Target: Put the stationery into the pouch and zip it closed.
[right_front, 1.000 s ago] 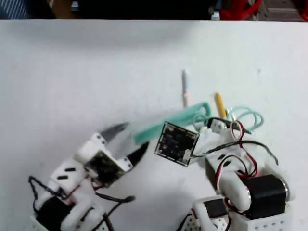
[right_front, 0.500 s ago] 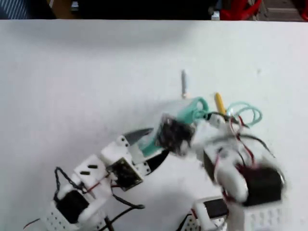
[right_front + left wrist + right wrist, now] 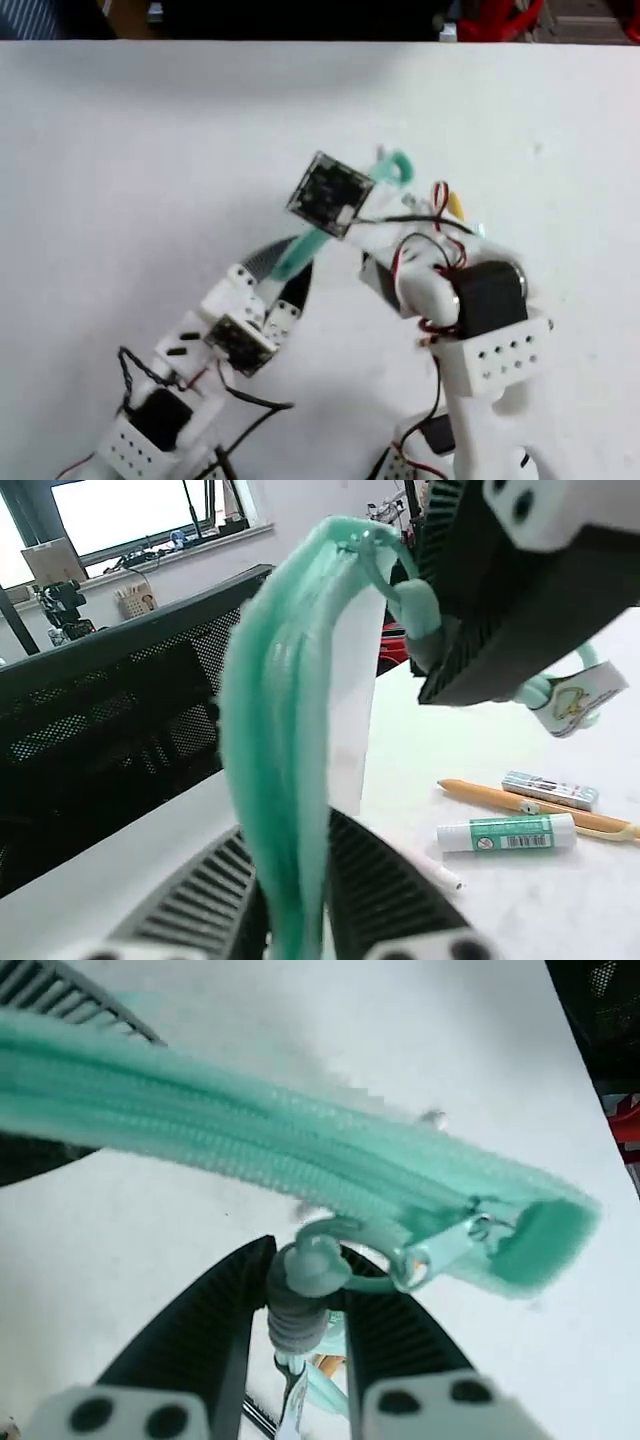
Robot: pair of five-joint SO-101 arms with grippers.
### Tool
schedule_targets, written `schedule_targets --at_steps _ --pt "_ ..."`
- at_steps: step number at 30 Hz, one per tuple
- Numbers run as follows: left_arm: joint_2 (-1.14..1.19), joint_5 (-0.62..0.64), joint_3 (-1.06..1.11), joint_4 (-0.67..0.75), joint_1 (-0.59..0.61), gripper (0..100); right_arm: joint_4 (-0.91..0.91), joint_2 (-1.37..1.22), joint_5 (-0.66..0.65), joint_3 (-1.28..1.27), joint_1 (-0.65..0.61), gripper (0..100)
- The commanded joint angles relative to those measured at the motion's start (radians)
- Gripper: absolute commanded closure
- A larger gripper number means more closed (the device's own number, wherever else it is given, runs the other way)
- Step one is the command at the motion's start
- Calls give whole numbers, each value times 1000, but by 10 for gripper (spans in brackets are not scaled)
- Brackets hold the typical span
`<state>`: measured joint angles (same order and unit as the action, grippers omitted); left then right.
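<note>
Inside left tool [image 3: 296, 905], pouch [image 3: 280, 730], right tool [image 3: 300, 1305] pinching pull-cord [image 3: 306, 1263]

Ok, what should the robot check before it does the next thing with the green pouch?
1. Left gripper grips the pouch: ok.
2. Right gripper grips the zipper pull: ok.
3. Pouch open for filling: not ok, the zip looks shut where it shows.
4. Glue stick and pencil inside: not ok, both lie on the table.
5. Anything inside the pouch: cannot tell.
</note>
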<state>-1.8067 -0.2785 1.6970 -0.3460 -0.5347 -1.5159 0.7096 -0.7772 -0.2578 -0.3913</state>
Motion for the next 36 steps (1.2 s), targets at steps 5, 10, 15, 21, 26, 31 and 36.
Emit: schedule_targets --at_steps 5,10,15,21,26,31,36 --pt "-12 244 -284 -293 114 976 82 -39 160 77 4 981" --pt "-12 255 -313 -408 111 976 21 -193 284 247 -8 981" --pt "-12 256 -267 -371 111 976 -64 -381 367 439 -27 981" --pt "-18 256 -245 -379 117 846 -191 -553 387 632 -28 981" --pt "-18 256 -221 -423 117 789 -196 -562 387 664 -74 981" --pt "-18 245 -135 -336 119 819 -197 -572 387 660 -113 981" --pt "-18 245 -68 -183 177 967 -202 -562 387 640 -96 981"
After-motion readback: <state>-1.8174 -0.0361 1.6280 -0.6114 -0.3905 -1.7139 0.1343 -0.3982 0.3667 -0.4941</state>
